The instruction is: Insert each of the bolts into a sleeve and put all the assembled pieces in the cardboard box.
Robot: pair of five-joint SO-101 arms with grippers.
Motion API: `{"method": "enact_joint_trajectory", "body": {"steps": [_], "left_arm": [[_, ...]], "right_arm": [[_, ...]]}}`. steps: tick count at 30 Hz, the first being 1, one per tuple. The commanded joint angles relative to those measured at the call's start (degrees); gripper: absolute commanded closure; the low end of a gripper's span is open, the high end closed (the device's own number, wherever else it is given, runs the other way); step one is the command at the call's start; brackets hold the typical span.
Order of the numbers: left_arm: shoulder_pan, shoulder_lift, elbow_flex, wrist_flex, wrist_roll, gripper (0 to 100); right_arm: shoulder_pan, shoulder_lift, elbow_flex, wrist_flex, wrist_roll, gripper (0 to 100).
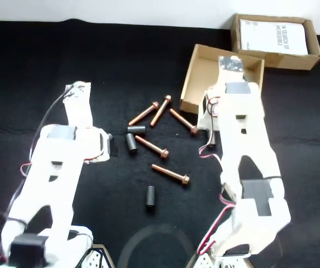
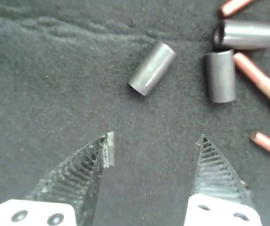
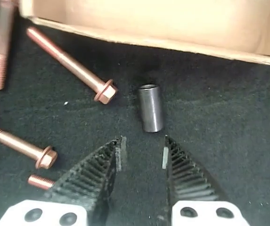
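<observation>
Five copper bolts (image 1: 152, 146) loose on black bench (image 1: 120, 67); two dark sleeves (image 1: 131, 142) beside them, third sleeve (image 1: 150, 196) apart. Open cardboard box (image 1: 196, 78) partly behind right arm (image 1: 243, 134).

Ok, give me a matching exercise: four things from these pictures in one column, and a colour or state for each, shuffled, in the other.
Things:
1. left hand
2. bolts
3. sleeve ahead of the right hand
4. cardboard box

States:
a. tan, open-topped
b. dark grey, lying by the box wall
c. open, holding nothing
d. copper-coloured, lying loose, not sleeved

Pairs: 1-c, 2-d, 3-b, 4-a
</observation>
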Motion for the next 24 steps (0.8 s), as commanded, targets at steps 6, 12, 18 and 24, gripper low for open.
{"method": "enact_joint_trajectory", "body": {"steps": [6,12,18,24], "left_arm": [[-0.48,9.71,-2.07,-8.0,0.53,72],[-0.48,12.0,-2.24,-9.67,0.53,72],[-0.48,12.35,-2.07,-11.25,0.44,72],[-0.48,12.44,-2.07,-11.25,0.44,72]], "right_arm": [[-0.48,7.08,-2.59,-4.44,-0.26,87.2],[-0.4,9.54,-2.68,-7.16,-0.09,87.2],[-0.31,12.09,-2.68,-10.15,0.0,87.2],[-0.13,15.52,-2.77,-12.44,0.0,87.2]]}}
